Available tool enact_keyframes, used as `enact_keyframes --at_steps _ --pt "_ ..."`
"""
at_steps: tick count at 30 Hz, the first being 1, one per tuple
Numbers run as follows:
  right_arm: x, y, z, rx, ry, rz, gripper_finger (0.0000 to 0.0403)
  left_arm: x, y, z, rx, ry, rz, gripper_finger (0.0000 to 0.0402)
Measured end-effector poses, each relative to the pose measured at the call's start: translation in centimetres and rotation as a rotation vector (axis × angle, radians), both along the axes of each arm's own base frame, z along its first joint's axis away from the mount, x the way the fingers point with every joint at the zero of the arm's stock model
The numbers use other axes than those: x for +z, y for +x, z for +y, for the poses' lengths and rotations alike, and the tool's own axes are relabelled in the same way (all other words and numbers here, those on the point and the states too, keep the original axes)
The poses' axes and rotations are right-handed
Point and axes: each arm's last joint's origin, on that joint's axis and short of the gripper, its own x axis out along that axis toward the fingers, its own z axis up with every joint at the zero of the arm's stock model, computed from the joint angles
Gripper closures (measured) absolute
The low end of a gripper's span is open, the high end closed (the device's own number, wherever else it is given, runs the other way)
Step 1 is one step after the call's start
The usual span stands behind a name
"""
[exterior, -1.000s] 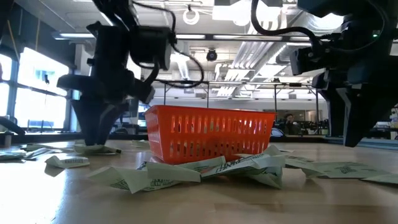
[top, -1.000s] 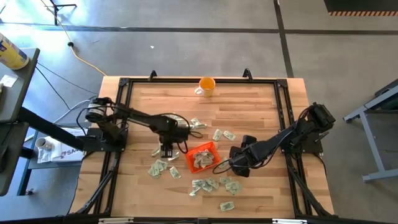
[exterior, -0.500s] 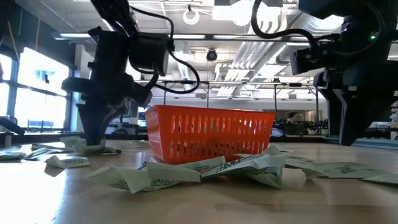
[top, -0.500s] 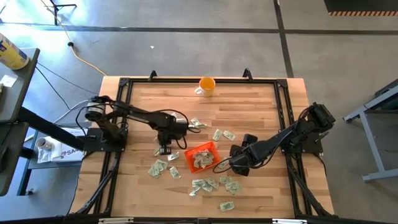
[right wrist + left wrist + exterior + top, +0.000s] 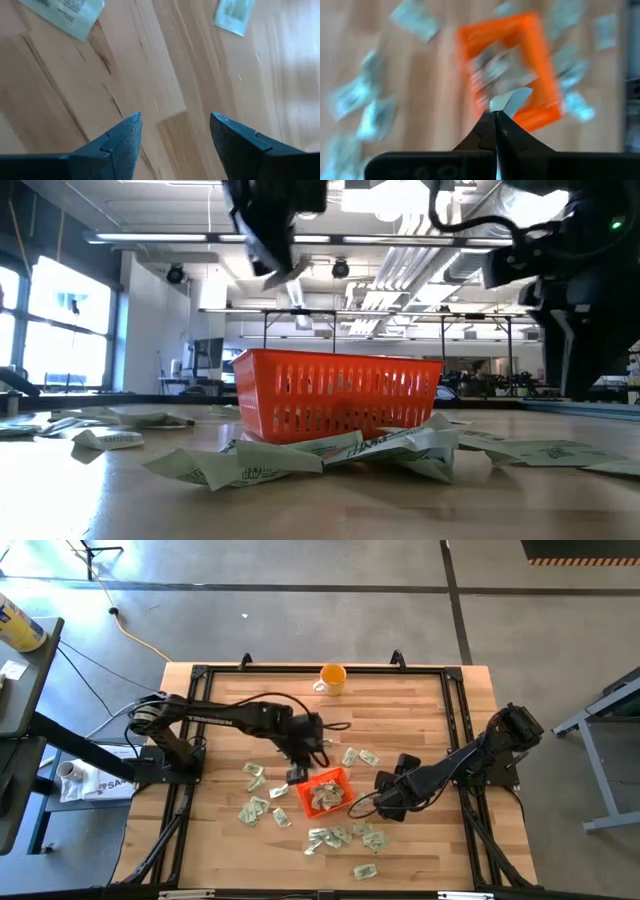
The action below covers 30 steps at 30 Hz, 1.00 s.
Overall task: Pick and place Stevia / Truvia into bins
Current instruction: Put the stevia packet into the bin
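My left gripper (image 5: 298,768) hangs shut on one pale Stevia / Truvia sachet (image 5: 514,99), above the left edge of the orange tray (image 5: 325,792). In the low view it is high over the tray (image 5: 335,395). The tray holds a few sachets. More sachets lie flat on the wood left of the tray (image 5: 256,810), in front of it (image 5: 340,836) and behind it (image 5: 356,756). My right gripper (image 5: 175,125) stands open just right of the tray (image 5: 385,802), low over bare wood, with nothing between its fingers. My left gripper pinches the sachet by one edge (image 5: 496,106) between its two shut fingertips. The fingers point down from above. The sachet sticks out past the tips, lifted clear of the table and above the tray.
An orange mug with a white handle (image 5: 332,678) stands at the table's far edge. A black frame rail (image 5: 320,668) runs around the tabletop. Loose sachets lie near my right gripper (image 5: 65,12).
My left gripper has shut on a sachet lying left of the tray, then risen and swung toward the table's right, over the tray's left edge. The sachet has come up with it, clear of the table. My right arm has barely shifted.
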Motion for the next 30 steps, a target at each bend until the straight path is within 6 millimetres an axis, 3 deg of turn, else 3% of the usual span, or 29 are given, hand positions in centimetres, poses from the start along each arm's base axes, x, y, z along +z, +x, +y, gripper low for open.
enact_keyframes --at_steps 4,12,15,22,26,30 --pt "0.8 -1.2 0.4 -0.016 -0.018 0.013 0.0176 -0.2 1.6 -2.2 -0.031 -0.045 -0.116 0.0363" --pt "1.1 -2.5 2.5 0.053 0.066 0.044 0.0176 -7.0 4.2 -7.0 -0.062 -0.105 0.043 0.0346" --pt "1.0 -2.4 3.7 0.105 0.159 0.016 0.0176 -8.1 4.3 -8.0 -0.014 -0.065 0.074 0.0335" --pt "1.1 -2.2 6.4 0.31 0.22 -0.11 0.0176 -6.6 3.8 -8.6 0.163 -0.065 0.085 0.0249" --pt "1.2 -1.7 7.5 0.425 0.201 -0.218 0.0176 -5.0 3.1 -8.6 0.168 -0.094 0.209 0.0187" --pt "0.4 -0.2 8.5 0.53 0.216 -0.303 0.0176 -3.0 2.1 -9.8 0.15 0.011 0.268 0.0148"
